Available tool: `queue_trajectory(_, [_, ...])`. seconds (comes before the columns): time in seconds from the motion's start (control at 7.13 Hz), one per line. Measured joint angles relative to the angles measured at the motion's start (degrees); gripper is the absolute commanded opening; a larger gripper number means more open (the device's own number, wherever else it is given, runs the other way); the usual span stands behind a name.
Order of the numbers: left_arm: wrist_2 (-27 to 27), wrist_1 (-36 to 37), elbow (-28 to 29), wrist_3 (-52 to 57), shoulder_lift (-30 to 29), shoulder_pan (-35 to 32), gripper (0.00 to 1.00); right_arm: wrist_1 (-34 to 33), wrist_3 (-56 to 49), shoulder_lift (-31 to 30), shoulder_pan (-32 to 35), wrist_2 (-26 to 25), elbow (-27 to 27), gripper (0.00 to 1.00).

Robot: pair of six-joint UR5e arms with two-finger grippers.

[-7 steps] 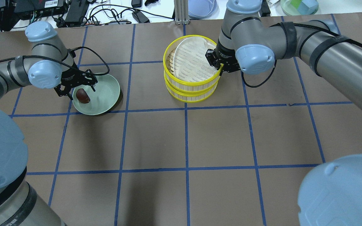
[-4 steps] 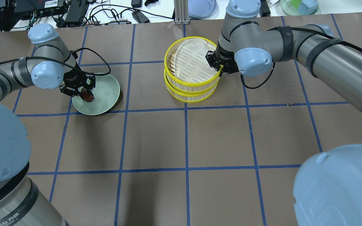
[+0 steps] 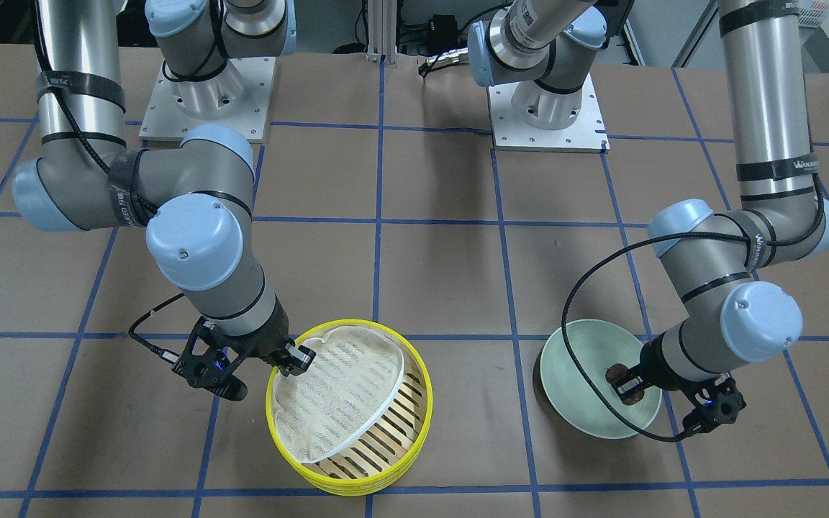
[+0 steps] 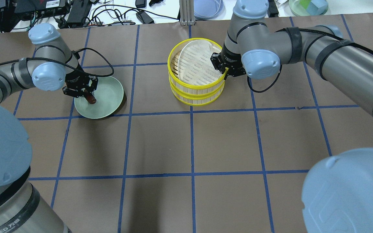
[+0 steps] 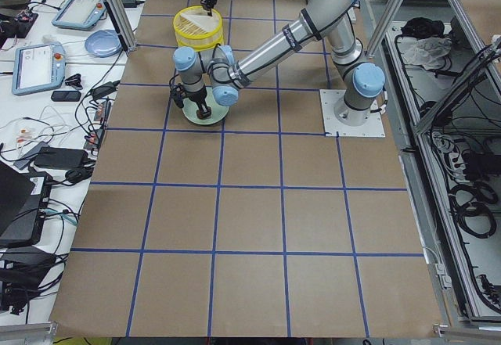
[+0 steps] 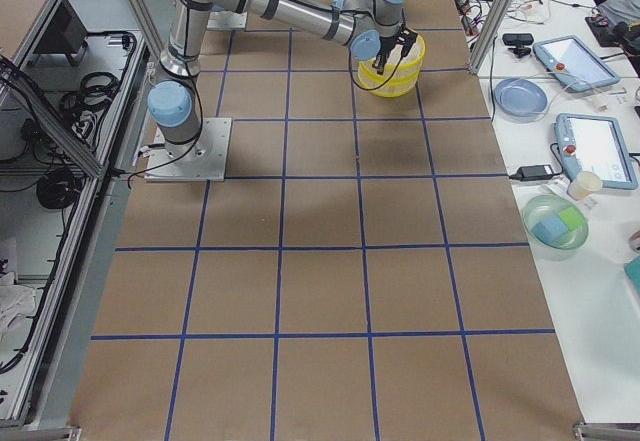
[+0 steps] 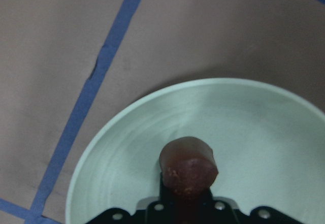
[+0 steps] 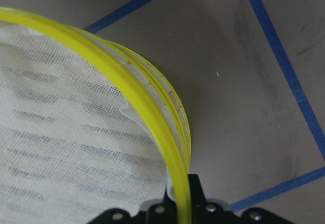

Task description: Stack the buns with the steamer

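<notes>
The reddish-brown bun (image 7: 188, 165) is now clamped by the previously open left claw (image 4: 89, 97), ready for transfer; the upper steamer tier (image 4: 194, 90) is gripped by the right claw (image 4: 222, 69).

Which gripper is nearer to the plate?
Left. The left gripper hangs over the plate, shut on the brown bun. The right gripper is away at the steamer, clamped on its rim.
</notes>
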Motion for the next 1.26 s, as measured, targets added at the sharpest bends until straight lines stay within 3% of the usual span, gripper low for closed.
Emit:
queue_trajectory(0.42, [-4.4, 0.0, 1.4, -3.8, 2.4, -1.6, 0.00, -0.1, 0.1, 0.2, 0.0, 0.0, 0.0, 0.00])
queue_trajectory(0.56, [-4.7, 0.1, 1.5, -4.2, 3.4, -2.2, 0.00, -0.1, 0.1, 0.2, 0.0, 0.0, 0.0, 0.12])
queue_trajectory(0.7, [-4.7, 0.1, 1.6, -4.3, 4.2, -2.8, 0.00, -0.1, 0.1, 0.3, 0.0, 0.1, 0.0, 0.34])
queue_trajectory(0.98, [-4.4, 0.5, 1.7, -3.6, 4.1, -3.3, 0.00, -0.1, 0.1, 0.4, 0.0, 0.0, 0.0, 0.97])
queue_trajectory(1.26, [-4.2, 1.9, 1.6, -1.9, 3.4, -3.3, 0.00, -0.2, 0.1, 0.2, 0.0, 0.1, -0.1, 1.00])
